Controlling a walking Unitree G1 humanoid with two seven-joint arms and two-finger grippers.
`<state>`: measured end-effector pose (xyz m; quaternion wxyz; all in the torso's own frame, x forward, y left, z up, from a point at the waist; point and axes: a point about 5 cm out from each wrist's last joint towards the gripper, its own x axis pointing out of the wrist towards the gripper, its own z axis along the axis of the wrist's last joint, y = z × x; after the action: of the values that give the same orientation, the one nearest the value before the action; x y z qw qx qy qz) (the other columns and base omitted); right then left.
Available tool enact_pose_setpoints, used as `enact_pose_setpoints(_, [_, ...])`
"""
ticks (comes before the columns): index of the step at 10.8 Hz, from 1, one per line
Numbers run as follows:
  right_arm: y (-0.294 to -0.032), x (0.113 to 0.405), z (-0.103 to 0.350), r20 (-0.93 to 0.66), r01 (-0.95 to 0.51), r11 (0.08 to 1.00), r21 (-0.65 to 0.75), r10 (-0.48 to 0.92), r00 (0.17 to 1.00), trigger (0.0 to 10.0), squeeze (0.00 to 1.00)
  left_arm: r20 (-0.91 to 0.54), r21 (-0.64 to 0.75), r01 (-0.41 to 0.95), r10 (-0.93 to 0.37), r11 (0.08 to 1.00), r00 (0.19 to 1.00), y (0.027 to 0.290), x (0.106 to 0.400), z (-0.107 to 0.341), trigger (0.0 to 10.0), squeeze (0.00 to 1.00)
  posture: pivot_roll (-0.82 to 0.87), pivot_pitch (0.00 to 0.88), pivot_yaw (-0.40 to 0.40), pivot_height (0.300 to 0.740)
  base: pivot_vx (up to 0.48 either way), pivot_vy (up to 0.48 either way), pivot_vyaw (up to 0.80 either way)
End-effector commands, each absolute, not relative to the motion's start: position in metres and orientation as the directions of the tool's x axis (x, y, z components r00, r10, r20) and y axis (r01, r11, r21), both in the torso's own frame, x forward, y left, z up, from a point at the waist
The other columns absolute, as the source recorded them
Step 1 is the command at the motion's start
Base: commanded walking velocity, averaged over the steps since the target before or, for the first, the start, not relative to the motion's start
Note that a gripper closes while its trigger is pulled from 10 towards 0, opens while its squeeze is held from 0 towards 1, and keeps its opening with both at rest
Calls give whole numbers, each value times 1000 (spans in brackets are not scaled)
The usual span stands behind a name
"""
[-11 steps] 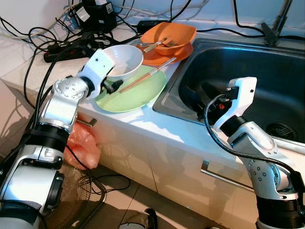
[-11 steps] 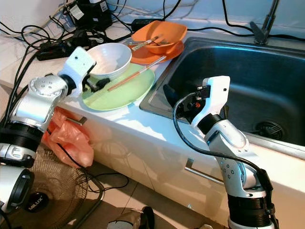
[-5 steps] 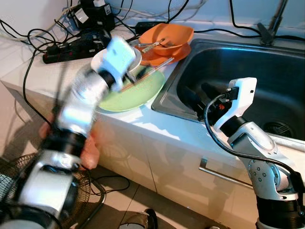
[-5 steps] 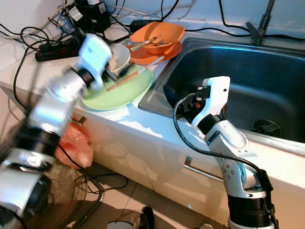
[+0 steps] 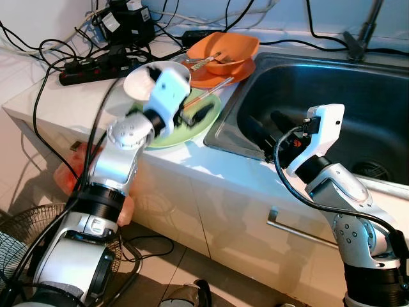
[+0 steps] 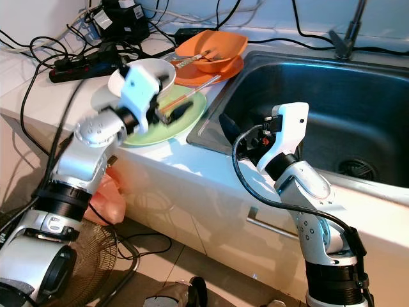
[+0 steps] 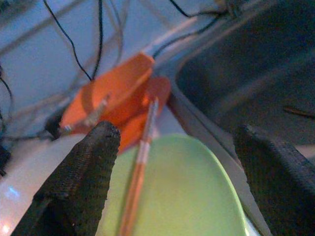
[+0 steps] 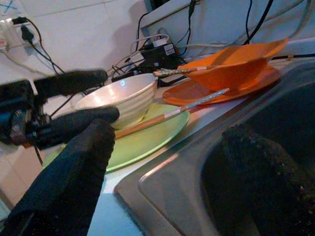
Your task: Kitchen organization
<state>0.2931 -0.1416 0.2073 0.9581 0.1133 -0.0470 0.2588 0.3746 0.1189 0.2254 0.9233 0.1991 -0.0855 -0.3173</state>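
left gripper [image 5: 195,115] hovers just above the green plate [image 5: 165,133], its two black fingers spread apart and holding nothing, pointing toward the sink [image 5: 332,96]. taking the green plate as the landmark: it lies flat on the counter [image 5: 57,96] just beside the sink's near rim; a pair of chopsticks [image 7: 139,167] rests slantwise across its top, the far tips reaching the orange plate [image 6: 192,78] that sits just behind it; the white bowl [image 6: 121,80] stands on the plate's back edge, away from the sink; the orange bowl [image 5: 223,46] sits on the orange plate with some utensil in it, too blurred to name. beyond all of that, a tangle of black cables and a power strip [image 5: 89,67]. right gripper [image 6: 239,137] hangs on the sink side of the green plate, over the basin's near wall, fingers parted and unloaded. my judgement is that the step in hand is picking up the chopsticks, or clearing them before the plate is lifted. to do it well, the left gripper should turn so its fingers straddle the sticks across their length, come down low enough to pinch both together near their middle, and close gently so neither rolls off. it should keep its wrist away from the white bowl, which stands close and could be knocked.
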Motion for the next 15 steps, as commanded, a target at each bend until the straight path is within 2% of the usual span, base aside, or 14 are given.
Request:
enact_pose_setpoints(1, [-138,292,209,153,-516,837,181,494,856,10000,0,-16,408,554,-601,725,799,128,376,218,10000,0,80,99,160,740,0,0,0])
enact_pose_setpoints(3, [-139,292,209,152,-518,836,180,497,855,10000,0,-49,397,525,-554,753,831,138,380,212,10000,0,78,103,157,740,0,0,0])
enact_pose_setpoints(5, [-139,291,209,148,-517,837,180,496,856,10000,0,-54,339,464,-475,819,878,150,385,211,10000,0,76,107,157,740,0,0,0])
enact_pose_setpoints(8, [-140,290,208,147,-514,839,179,494,857,10000,0,18,232,409,-424,883,905,156,389,220,10000,0,73,112,155,740,0,0,0])
enact_pose_setpoints(10, [-142,291,208,148,-507,843,177,487,861,10000,0,38,204,391,-406,897,913,159,389,223,10000,0,69,113,153,740,332,242,0])
enact_pose_setpoints(15, [-145,297,215,174,-485,857,177,457,872,10000,0,72,172,362,-378,916,923,163,377,211,10000,0,70,101,138,740,0,0,-96])
